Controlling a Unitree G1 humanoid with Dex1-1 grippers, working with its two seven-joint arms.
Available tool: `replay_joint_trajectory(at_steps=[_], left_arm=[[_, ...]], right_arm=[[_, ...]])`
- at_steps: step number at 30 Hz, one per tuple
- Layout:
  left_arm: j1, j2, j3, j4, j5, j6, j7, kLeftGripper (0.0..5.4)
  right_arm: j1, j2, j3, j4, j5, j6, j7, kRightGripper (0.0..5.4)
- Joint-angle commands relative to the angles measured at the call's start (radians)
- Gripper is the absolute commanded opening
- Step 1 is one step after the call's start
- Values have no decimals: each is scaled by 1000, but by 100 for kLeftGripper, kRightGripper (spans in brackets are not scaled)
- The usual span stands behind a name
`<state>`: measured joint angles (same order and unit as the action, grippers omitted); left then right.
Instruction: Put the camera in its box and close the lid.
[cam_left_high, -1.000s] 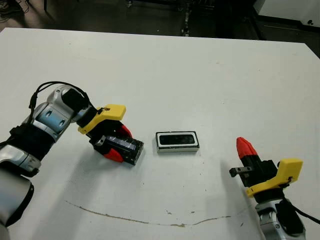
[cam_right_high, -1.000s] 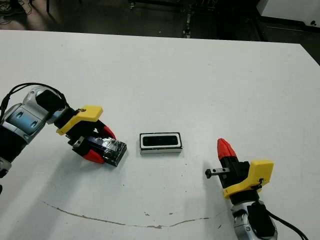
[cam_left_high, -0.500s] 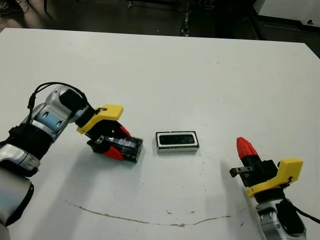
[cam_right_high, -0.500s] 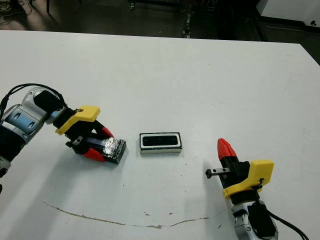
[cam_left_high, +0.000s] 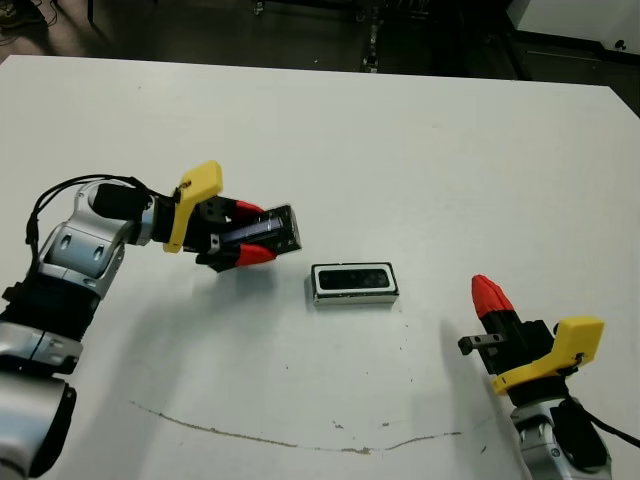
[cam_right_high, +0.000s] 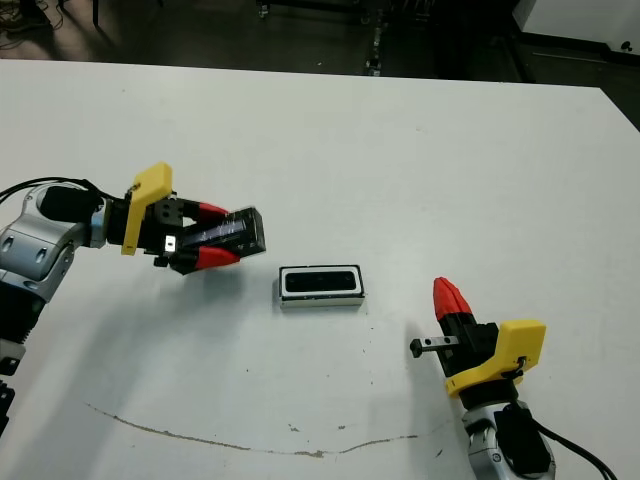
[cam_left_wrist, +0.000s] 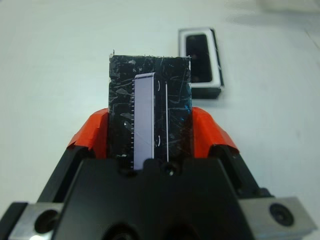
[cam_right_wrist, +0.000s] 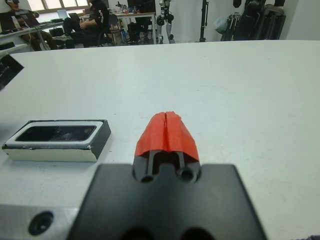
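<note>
Bare white surface is lying open between the left pincer, which is gripping the lid, and the box just ahead of it. Nothing is standing between the closed right pincer and the box either, and the far surface is lying open.

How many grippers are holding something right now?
1. The left gripper holds the lid clamped between its fingers, lifted above the table left of the box. The right gripper sits shut and empty, near the table's right front.
</note>
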<state>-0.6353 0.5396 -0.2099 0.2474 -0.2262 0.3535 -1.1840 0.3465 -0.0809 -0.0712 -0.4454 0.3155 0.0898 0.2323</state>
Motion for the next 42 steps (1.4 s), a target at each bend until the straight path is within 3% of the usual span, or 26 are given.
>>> replay_joint_trajectory(at_steps=[1, 6, 14, 31, 42], left_arm=[[23, 0, 10, -76, -21, 119, 39, 316], [33, -3, 4, -157, -52, 244, 73, 316], [39, -33, -18, -181, -71, 315, 111, 316], [49, -103, -92, -75, -16, 163, 110, 316], [38, -137, -124, -56, -6, 178, 104, 316]], right_arm=[[5, -10, -2, 1, -4, 10, -3, 0], [2, -9, -5, 5, 11, 11, 4, 0], [-1, -12, -3, -6, 10, 30, -4, 0], [0, -6, -6, -5, 16, 23, 1, 0], [-1, -9, -4, 1, 7, 14, 1, 0]])
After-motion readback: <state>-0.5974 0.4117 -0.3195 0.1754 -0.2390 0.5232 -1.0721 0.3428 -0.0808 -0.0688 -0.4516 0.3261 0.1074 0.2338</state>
